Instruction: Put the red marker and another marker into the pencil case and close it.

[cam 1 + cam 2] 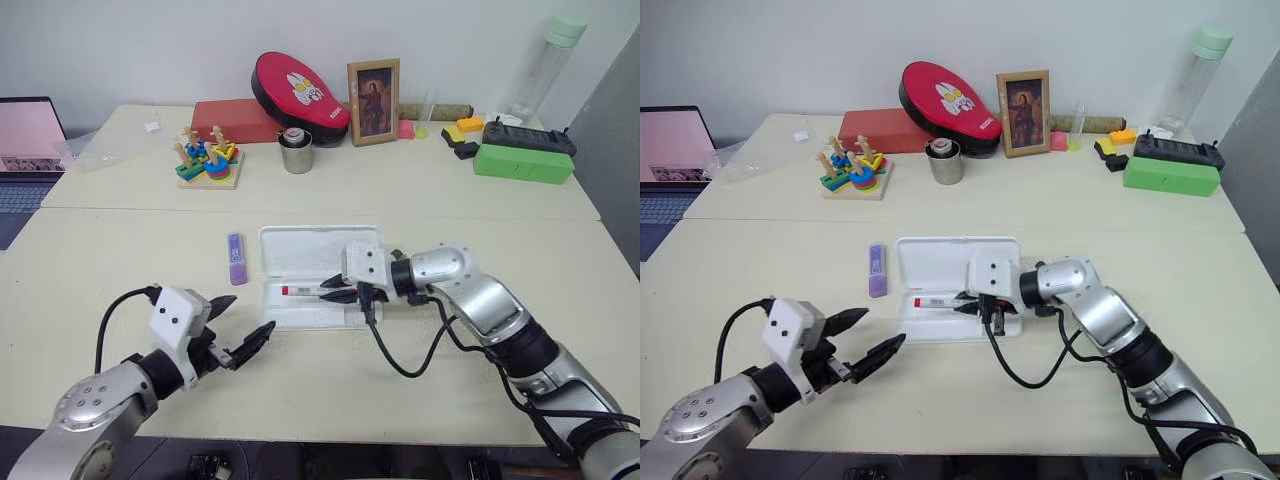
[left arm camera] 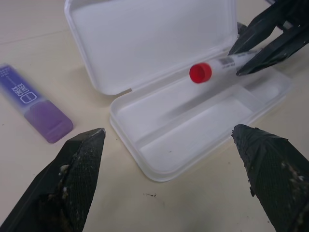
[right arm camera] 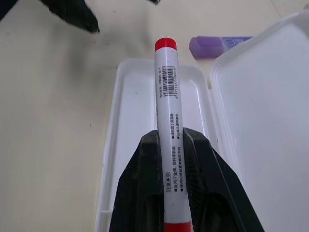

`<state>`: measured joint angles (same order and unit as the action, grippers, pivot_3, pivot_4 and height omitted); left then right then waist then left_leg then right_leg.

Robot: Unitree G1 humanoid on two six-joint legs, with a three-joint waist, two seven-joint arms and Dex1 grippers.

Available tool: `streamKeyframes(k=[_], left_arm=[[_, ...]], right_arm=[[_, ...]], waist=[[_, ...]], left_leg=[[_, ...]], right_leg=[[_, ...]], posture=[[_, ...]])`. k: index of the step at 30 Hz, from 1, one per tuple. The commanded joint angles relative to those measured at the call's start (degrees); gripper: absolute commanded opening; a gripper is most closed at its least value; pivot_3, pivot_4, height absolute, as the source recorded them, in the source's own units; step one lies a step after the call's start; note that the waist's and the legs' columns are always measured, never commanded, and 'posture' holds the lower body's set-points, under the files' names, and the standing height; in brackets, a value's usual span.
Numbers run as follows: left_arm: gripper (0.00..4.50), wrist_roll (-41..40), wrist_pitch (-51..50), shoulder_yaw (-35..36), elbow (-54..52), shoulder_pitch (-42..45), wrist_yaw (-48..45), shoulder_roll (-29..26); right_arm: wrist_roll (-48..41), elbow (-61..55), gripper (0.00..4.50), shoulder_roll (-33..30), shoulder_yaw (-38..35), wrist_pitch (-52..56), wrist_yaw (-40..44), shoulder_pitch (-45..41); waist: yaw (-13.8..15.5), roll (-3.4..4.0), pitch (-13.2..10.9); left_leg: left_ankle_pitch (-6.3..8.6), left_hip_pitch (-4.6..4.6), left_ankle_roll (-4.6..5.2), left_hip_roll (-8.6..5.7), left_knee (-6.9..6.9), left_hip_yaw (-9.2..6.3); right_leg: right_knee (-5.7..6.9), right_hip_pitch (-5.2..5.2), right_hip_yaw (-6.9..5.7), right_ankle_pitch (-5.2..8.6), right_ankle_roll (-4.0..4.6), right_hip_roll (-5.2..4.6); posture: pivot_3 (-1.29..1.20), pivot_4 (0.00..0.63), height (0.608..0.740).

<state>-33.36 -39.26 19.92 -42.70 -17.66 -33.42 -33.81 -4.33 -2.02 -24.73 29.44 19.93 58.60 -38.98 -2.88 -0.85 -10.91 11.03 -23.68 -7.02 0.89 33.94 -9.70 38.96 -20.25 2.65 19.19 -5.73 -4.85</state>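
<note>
The white pencil case lies open mid-table, lid flat behind its shallow tray. My right gripper is shut on the red marker. It holds the marker level, just above the tray and lengthwise along it, with the red end pointing toward my left side. The short purple marker lies on the table just left of the case. My left gripper stands wide open and holds nothing, low over the table near the case's front left corner.
At the back stand a wooden stacking toy, a metal cup, a red oval case, a picture frame and a green box. A laptop sits at the far left.
</note>
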Motion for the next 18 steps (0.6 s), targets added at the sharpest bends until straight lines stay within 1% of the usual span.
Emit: streamKeyframes(k=[1, 5, 13, 15, 16, 18], left_arm=[[4.50, -2.8, 1.8, 1.8, -3.3, -0.6, -1.1, -0.2], [4.50, -6.0, 2.4, 2.8, -4.4, -0.2, -1.9, -0.2], [4.50, -6.0, 3.0, 2.6, -3.5, 0.0, -1.6, -1.7], [4.50, -6.0, 3.0, 2.3, -3.4, 0.5, -1.1, -1.5], [4.50, -6.2, 3.0, 2.3, -3.3, 0.8, -0.8, -1.2], [4.50, -6.9, 2.8, 2.5, -3.2, 1.4, 0.0, -0.8]], right_arm=[[1.7, 1.7, 0.26, 1.6, -0.1, -3.2, -0.2, -1.4], [2.8, 4.4, 0.26, 2.8, -0.6, -4.2, -0.1, -2.1], [3.9, 6.0, 0.26, 4.2, -1.1, -5.3, 0.4, -2.2], [4.0, 6.0, 0.96, 4.1, -1.2, -5.4, 0.5, -2.1], [3.9, 6.0, 1.13, 4.2, -1.4, -5.3, 0.4, -2.1], [3.7, 6.0, 1.65, 4.2, -1.7, -5.2, 0.5, -2.2]], waist=[[-0.1, 0.00, 0.0], [-0.2, 0.00, 0.0], [-0.3, 0.01, 0.0], [-0.3, 0.00, 0.0], [-0.3, 0.00, 0.0], [-0.3, 0.01, 0.0]], left_leg=[[0.00, 0.00, 0.00, 0.00, 0.00, 0.00], [0.00, 0.00, 0.00, 0.00, 0.00, 0.00], [0.00, 0.01, 0.00, 0.00, 0.00, 0.00], [0.00, 0.01, 0.00, 0.00, 0.00, 0.00], [0.00, 0.01, 0.00, 0.00, 0.00, 0.00], [0.00, 0.01, 0.00, 0.00, 0.00, 0.00]], right_leg=[[0.00, 0.00, 0.00, 0.00, 0.00, 0.00], [0.00, 0.00, 0.00, 0.00, 0.00, 0.00], [0.01, 0.00, 0.01, 0.00, 0.01, 0.00], [0.01, 0.00, 0.00, 0.00, 0.01, 0.00], [0.01, 0.00, 0.00, 0.00, 0.01, 0.00], [0.02, 0.01, 0.00, 0.00, 0.01, 0.00]], posture=[[0.00, 0.150, 0.740], [0.00, 0.150, 0.740], [0.00, 0.150, 0.740], [0.00, 0.150, 0.740], [0.00, 0.150, 0.740], [0.00, 0.150, 0.740]])
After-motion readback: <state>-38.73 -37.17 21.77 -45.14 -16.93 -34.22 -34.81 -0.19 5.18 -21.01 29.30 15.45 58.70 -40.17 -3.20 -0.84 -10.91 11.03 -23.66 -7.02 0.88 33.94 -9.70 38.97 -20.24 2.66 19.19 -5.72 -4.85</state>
